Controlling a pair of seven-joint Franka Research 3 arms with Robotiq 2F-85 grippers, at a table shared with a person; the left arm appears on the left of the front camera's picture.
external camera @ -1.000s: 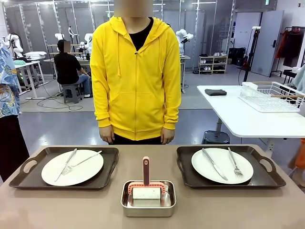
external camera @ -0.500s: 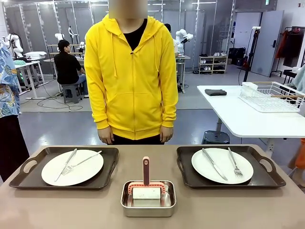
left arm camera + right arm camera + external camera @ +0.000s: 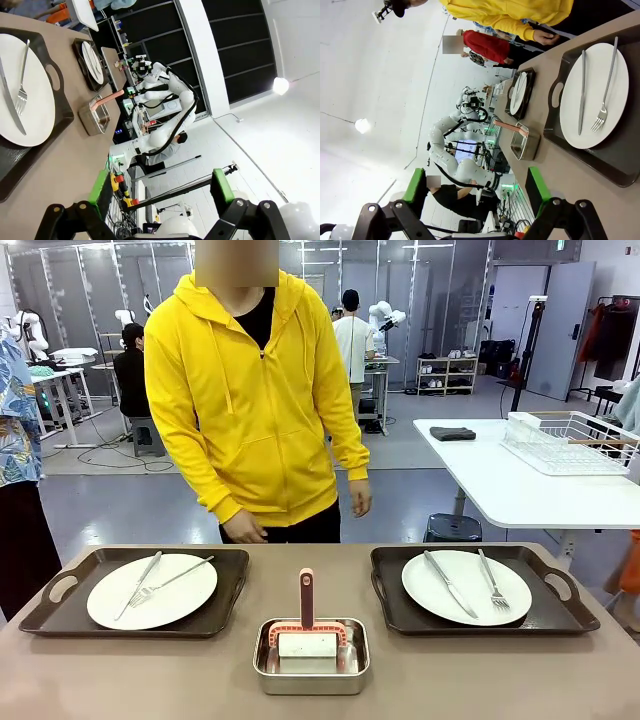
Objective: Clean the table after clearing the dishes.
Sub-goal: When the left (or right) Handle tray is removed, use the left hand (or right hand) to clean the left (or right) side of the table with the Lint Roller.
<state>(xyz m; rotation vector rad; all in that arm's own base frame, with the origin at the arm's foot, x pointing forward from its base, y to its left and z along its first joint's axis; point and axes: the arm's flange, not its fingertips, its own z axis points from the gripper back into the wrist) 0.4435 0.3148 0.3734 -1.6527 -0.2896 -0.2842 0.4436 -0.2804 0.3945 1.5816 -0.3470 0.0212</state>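
The left gripper (image 3: 160,186) is shown with its green-padded fingers spread wide and nothing held between them. Up and to its left, well apart from it, the left tray (image 3: 25,160) is seen on the brown table (image 3: 75,170), with a white plate (image 3: 35,95), fork and knife on it. A steel pan (image 3: 96,116) lies farther beyond the fingers. The right gripper (image 3: 476,185) is likewise parted and empty. The right tray (image 3: 620,160) and its plate (image 3: 592,95) are set up and to its right, also well clear.
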